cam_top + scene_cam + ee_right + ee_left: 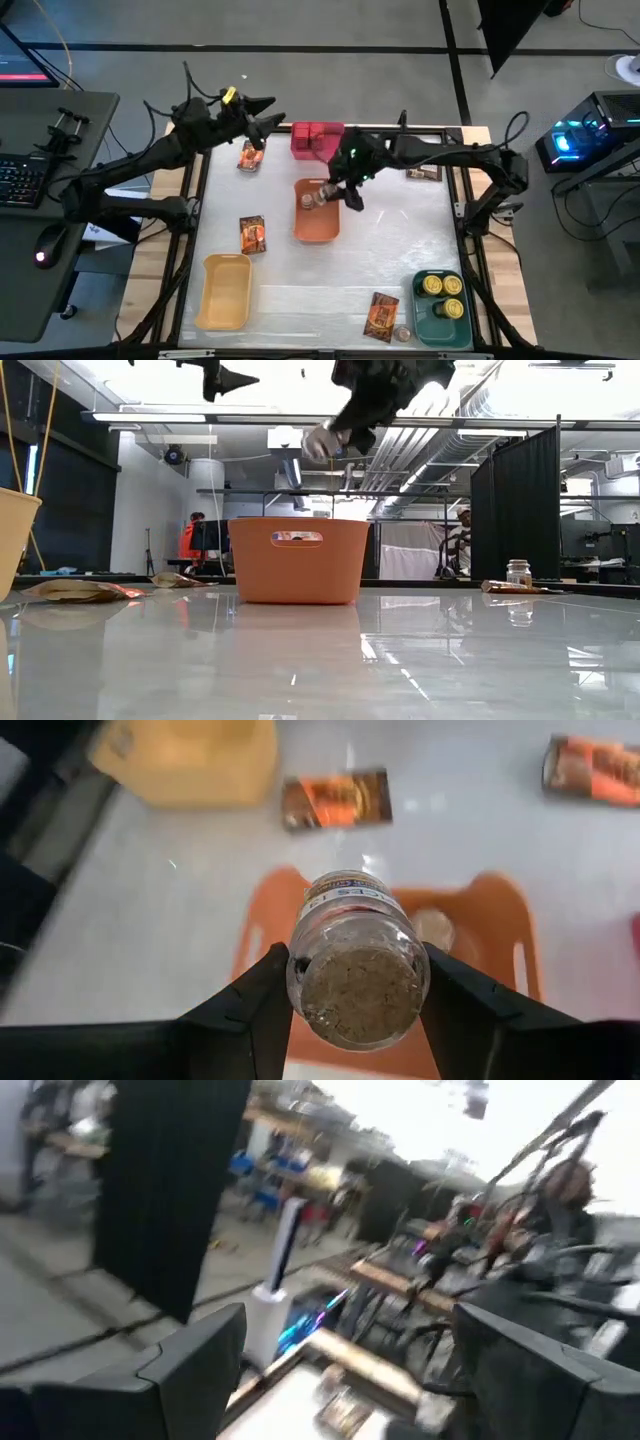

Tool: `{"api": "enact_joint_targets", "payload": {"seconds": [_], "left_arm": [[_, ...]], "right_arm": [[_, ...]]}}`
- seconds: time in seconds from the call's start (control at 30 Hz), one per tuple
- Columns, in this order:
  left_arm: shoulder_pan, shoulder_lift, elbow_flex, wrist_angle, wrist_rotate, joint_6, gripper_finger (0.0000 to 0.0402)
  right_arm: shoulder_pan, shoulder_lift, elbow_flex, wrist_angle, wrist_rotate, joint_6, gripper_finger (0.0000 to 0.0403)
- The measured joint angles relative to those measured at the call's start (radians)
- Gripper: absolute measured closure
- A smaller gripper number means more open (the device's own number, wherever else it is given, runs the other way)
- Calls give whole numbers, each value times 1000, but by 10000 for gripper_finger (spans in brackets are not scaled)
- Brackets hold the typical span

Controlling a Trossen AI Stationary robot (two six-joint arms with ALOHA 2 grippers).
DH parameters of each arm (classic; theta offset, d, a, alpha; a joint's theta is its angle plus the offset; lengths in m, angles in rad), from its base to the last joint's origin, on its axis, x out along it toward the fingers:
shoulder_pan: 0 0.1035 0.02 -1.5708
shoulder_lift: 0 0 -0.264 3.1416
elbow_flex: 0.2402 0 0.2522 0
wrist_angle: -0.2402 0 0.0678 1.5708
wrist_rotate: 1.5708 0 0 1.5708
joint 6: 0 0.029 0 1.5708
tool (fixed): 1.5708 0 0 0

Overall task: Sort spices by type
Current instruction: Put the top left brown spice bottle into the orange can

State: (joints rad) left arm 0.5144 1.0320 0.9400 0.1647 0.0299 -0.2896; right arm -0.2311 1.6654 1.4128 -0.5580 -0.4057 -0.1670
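Above one orange bin point(316, 228), right end effector point(329, 194) holds one jar point(322, 196).

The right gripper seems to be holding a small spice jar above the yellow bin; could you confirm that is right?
Not quite: the right gripper holds the small spice jar above the orange bin, not the yellow one, as the high view and right wrist view show.

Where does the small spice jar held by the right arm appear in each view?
High view: jar in the right gripper, above the orange bin, picture centre.
Low view: jar near the top, above the bin.
Left wrist view: not in it.
Right wrist view: jar fills the centre between the dark jaws, bin behind it.
Shared landmark: the orange bin.
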Motion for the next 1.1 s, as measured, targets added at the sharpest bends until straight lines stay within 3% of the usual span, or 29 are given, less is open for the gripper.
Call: {"api": "enact_joint_targets", "payload": {"seconds": [0.23, 0.43, 0.7, 1.1], "left_arm": [[46, -10, -1, -100, -18, 7, 65], [68, -10, -1, -122, 13, 12, 65], [69, -43, -1, -125, 14, 61, 65], [69, -138, -1, -104, -5, 111, 65]], "right_arm": [[32, 104, 25, -39, 71, -23, 229], [60, 268, 196, -161, 210, -160, 229], [56, 433, 404, -415, 299, -282, 229], [54, 510, 431, -424, 367, -338, 229]]}}
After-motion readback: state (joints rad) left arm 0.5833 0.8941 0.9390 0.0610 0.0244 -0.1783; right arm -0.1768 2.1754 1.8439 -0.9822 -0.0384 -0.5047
